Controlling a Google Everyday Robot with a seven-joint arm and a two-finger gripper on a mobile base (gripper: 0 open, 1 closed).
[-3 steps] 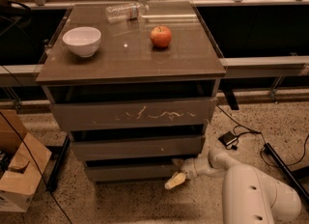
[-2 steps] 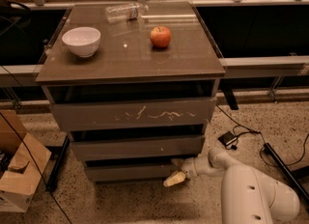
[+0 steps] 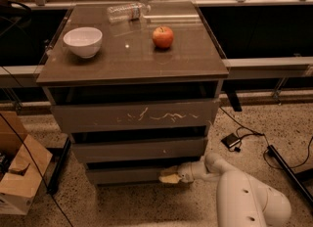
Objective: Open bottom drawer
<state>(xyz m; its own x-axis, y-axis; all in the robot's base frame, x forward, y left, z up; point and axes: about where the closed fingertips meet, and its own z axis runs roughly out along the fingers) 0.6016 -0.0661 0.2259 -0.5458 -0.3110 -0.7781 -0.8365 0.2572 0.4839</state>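
Observation:
The bottom drawer (image 3: pixel 124 175) is the slim grey-brown front lowest in the cabinet, under the scratched top front (image 3: pixel 137 116) and the middle front (image 3: pixel 139 149). Its front stands about flush with the others. My gripper (image 3: pixel 169 177) reaches in from the right on a white arm (image 3: pixel 247 196). Its yellowish tip lies against the right part of the bottom drawer front, near its bottom edge.
On the cabinet top stand a white bowl (image 3: pixel 83 41), a red apple (image 3: pixel 163 37) and a lying plastic bottle (image 3: pixel 126 11). A cardboard box (image 3: pixel 19 172) sits on the floor at the left. Cables and a small adapter (image 3: pixel 231 141) lie on the floor at the right.

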